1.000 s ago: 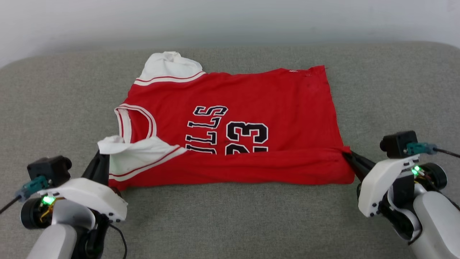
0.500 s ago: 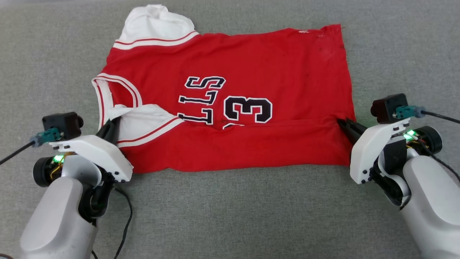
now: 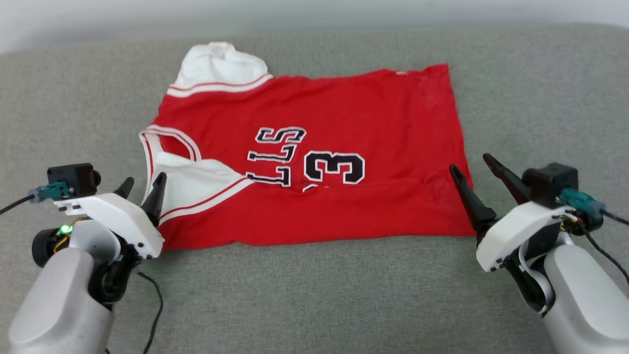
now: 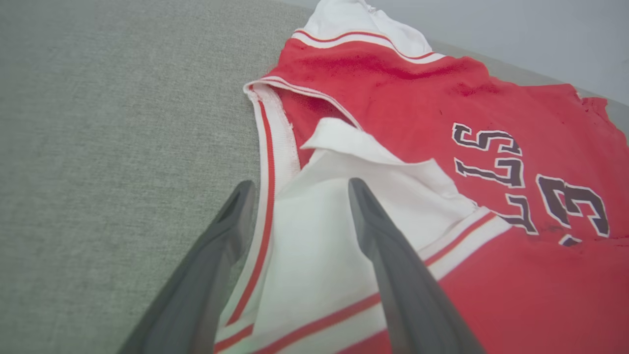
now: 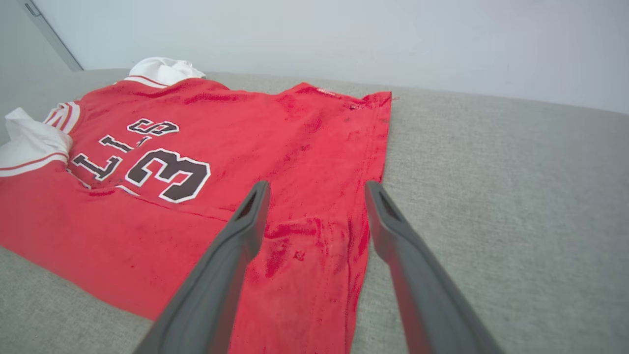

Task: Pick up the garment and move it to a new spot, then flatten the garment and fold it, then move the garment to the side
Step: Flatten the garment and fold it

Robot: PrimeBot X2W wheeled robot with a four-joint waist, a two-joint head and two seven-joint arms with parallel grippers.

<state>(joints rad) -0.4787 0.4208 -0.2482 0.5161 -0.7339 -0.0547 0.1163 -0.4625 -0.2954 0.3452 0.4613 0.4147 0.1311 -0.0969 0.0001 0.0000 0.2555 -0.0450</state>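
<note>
Thin red jersey [image 3: 344, 108] on woven grey upholstery [image 3: 314, 295], left gripper [image 3: 145, 179] at collar, right gripper [image 3: 470, 163] at hem, both spread wide, empty

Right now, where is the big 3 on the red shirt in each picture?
Head view: the big 3 sits near the middle, slightly right.
Left wrist view: far right edge, just below halfway.
Right wrist view: left side, about mid-height.
Shared landmark: the bunched white sleeve, near the top in all three.
</note>
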